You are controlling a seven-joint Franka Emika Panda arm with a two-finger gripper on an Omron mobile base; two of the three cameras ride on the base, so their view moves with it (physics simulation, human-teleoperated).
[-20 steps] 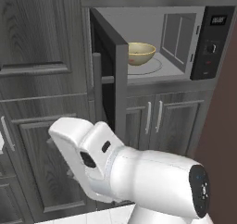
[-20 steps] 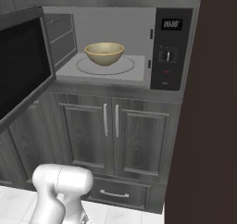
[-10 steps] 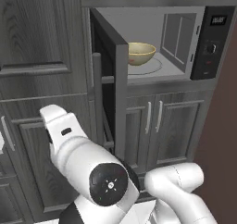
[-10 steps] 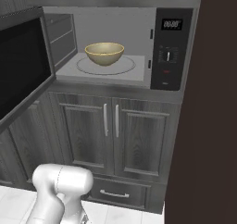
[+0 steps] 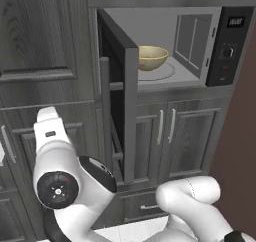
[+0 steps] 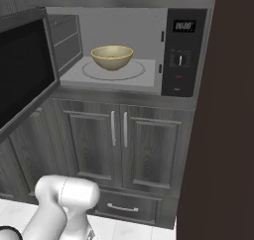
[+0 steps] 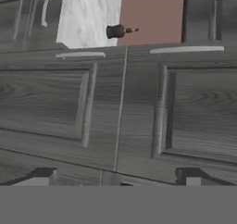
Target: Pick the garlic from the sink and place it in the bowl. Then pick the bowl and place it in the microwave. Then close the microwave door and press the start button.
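The tan-yellow bowl [image 5: 151, 57] [image 6: 112, 57] stands on the round plate inside the black microwave [image 5: 227, 46] [image 6: 180, 50]. The microwave door [image 5: 120, 96] [image 6: 25, 70] hangs wide open to the left, its bar handle facing me. The garlic is hidden and the sink is out of view. In the hand view my gripper [image 7: 118, 177] is open with nothing between its fingertips [image 7: 44, 174]. It points at grey wooden cabinet doors. My arm is folded low at the left in the left base view, well below the microwave.
Grey cabinet doors [image 6: 119, 135] and a drawer [image 6: 126, 207] sit under the microwave. A dark brown wall [image 6: 223, 135] borders it on the right. Tall grey cabinets [image 5: 40, 61] stand left of the open door. The hand view shows a small dark object [image 7: 115, 31] on a white surface.
My arm has swung and folded down to the lower left of the left base view. The bowl and the microwave door have not moved. The gripper stays open.
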